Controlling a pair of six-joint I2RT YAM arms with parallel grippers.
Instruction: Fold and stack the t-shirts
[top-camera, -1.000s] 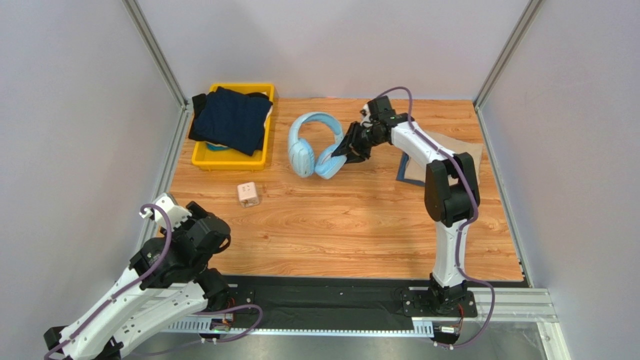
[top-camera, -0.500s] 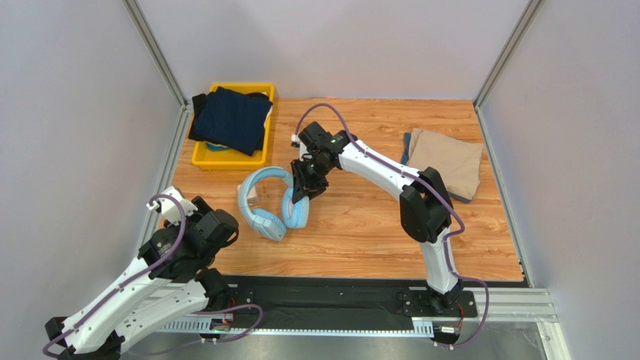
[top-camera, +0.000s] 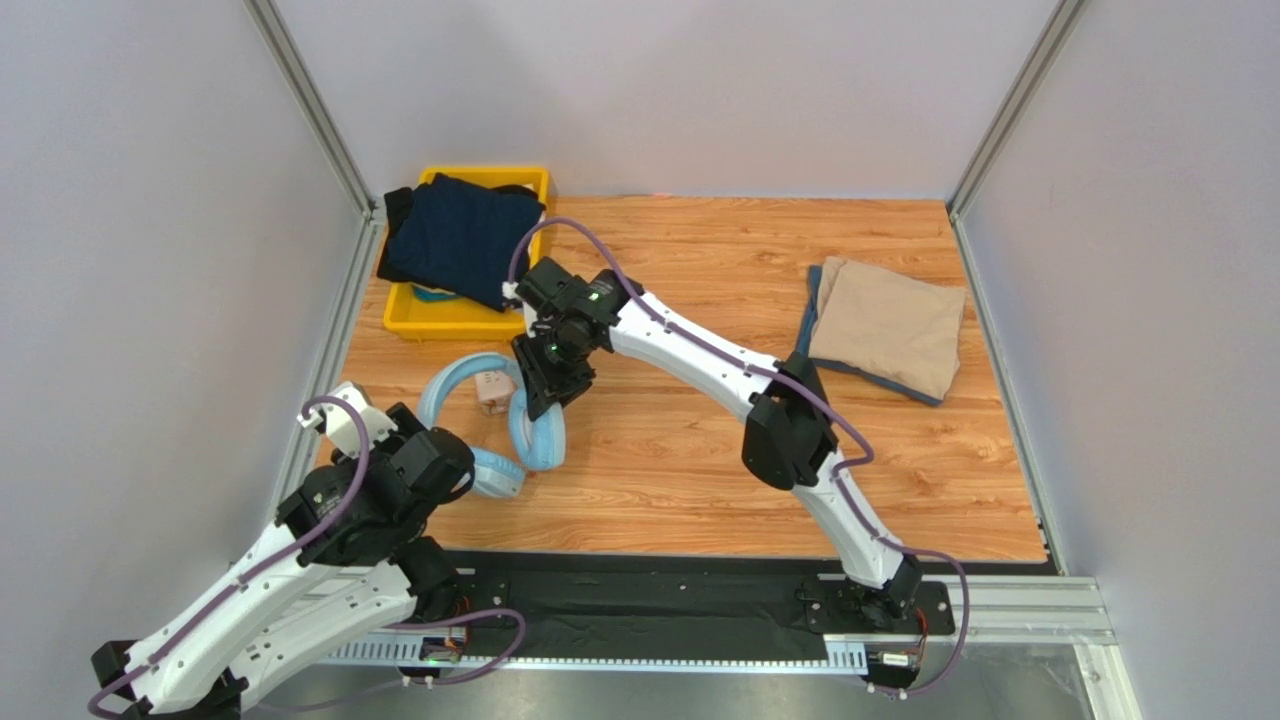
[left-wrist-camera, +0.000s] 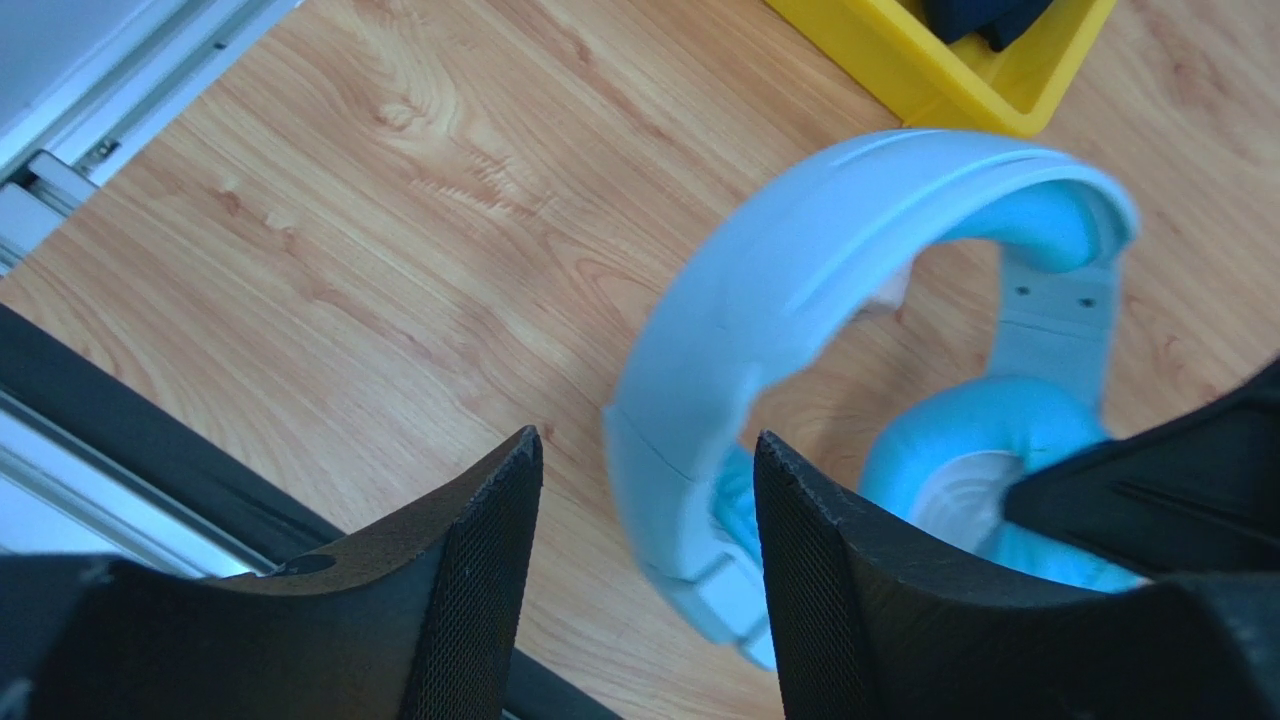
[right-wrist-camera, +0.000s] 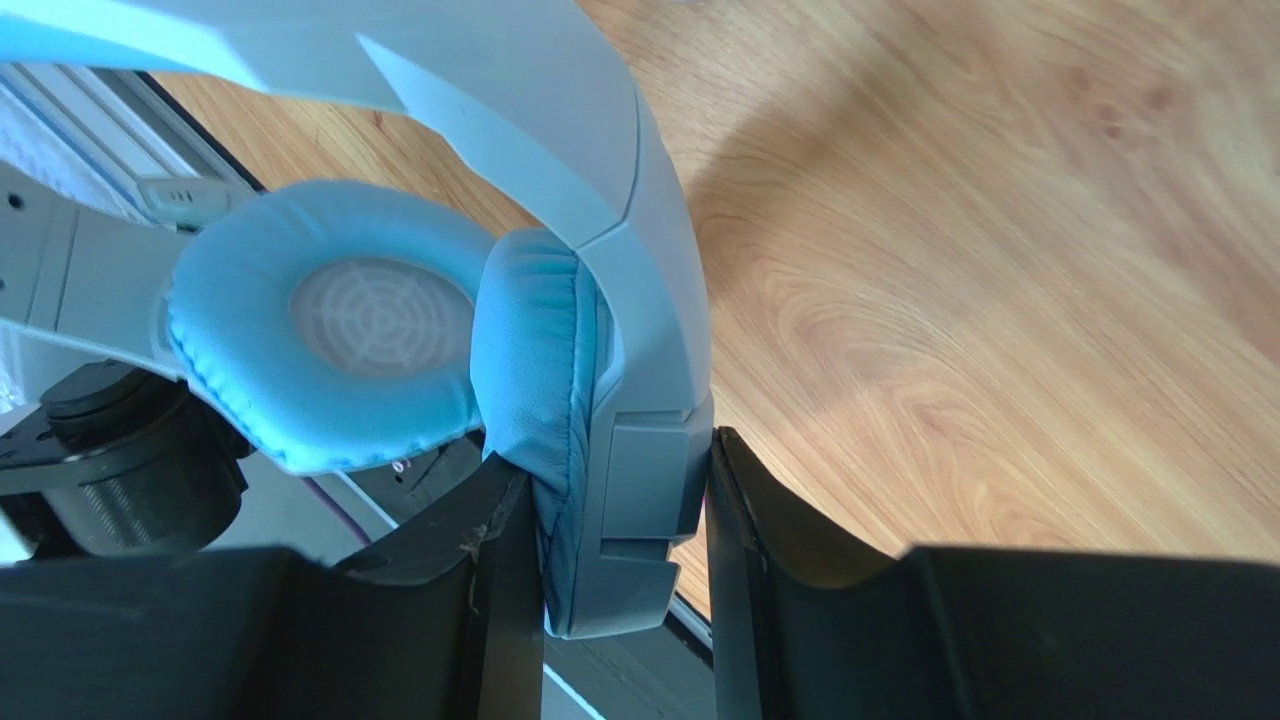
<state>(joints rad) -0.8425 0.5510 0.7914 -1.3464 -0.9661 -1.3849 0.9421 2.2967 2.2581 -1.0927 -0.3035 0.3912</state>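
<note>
At the table's (top-camera: 721, 450) near left corner our left gripper (left-wrist-camera: 643, 468) has its jaws apart and empty, with the light blue headphones (top-camera: 455, 381) just ahead of it. In the far left corner the yellow bin (top-camera: 451, 320) holds the navy t-shirt (top-camera: 458, 237), heaped over a black t-shirt (top-camera: 398, 204). Our right gripper (right-wrist-camera: 609, 510) is clamped on one ear cup (right-wrist-camera: 534, 360). The tan t-shirt (top-camera: 894, 327) lies folded by the right edge. We judge the shirts light, limp and saggy, best pinched at hem or shoulder corners.
</note>
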